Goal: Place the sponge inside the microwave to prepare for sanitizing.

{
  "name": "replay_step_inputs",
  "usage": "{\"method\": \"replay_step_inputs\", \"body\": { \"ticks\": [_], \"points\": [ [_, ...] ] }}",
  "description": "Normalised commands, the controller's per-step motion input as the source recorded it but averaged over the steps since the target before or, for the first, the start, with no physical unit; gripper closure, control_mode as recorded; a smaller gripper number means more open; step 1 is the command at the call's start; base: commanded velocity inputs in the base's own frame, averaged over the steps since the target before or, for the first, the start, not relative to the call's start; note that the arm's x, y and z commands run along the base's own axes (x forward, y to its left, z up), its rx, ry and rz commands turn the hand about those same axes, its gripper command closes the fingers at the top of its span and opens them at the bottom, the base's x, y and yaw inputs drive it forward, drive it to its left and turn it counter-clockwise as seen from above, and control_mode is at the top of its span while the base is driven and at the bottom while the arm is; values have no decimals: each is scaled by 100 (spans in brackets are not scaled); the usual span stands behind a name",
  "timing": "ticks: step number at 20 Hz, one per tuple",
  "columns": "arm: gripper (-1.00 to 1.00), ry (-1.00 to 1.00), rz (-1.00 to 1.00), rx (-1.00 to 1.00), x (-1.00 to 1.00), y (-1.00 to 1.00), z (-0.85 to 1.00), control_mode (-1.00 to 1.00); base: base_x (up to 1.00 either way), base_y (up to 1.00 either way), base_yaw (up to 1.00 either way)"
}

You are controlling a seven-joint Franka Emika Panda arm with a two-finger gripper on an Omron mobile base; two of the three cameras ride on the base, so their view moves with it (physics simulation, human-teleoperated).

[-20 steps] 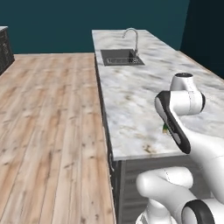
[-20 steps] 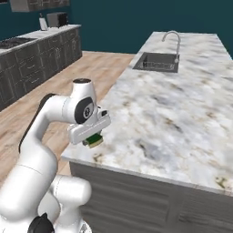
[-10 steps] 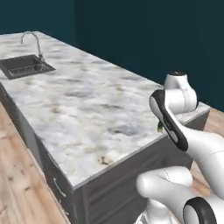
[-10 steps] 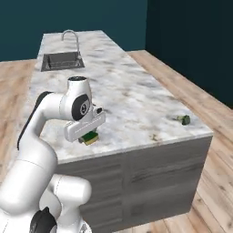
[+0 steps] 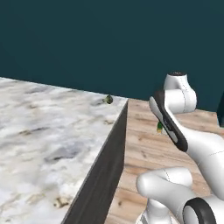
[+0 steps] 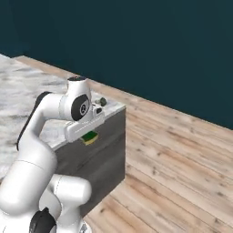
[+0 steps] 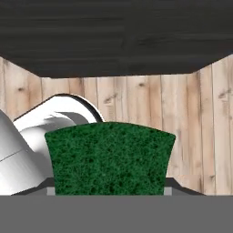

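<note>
Evidently the gripper (image 6: 89,135) is gripping the sponge (image 6: 90,136) between its jaws, carrying it beside the tabletop (image 6: 27,98); next, the base needs bringing it to the microwave.

Soft block sponge (image 7: 109,157): dark green speckled scouring face; yellow layer with green at its edge in the right base view. Stone island counter (image 5: 43,131): white-grey marble, tan flecks, dark grey sides. Plank floor (image 6: 182,154): light brown wood grain. Back wall (image 5: 87,39): deep teal. Small roundish lump (image 5: 108,99): dark green.
</note>
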Motion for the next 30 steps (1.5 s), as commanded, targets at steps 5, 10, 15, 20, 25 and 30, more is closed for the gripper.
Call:
{"method": "replay_step_inputs", "body": {
  "ticks": [5, 10, 15, 20, 25, 30],
  "points": [
    [100, 0, 0, 0, 0, 0, 0, 100, 6, 0, -89],
    [100, 0, 0, 0, 0, 0, 0, 100, 6, 2, -91],
    [100, 0, 0, 0, 0, 0, 0, 100, 16, 11, -90],
    [100, 0, 0, 0, 0, 0, 0, 100, 21, 15, -89],
    [100, 0, 0, 0, 0, 0, 0, 100, 38, 35, -82],
    [100, 0, 0, 0, 0, 0, 0, 100, 47, 70, -70]
  ]
}}
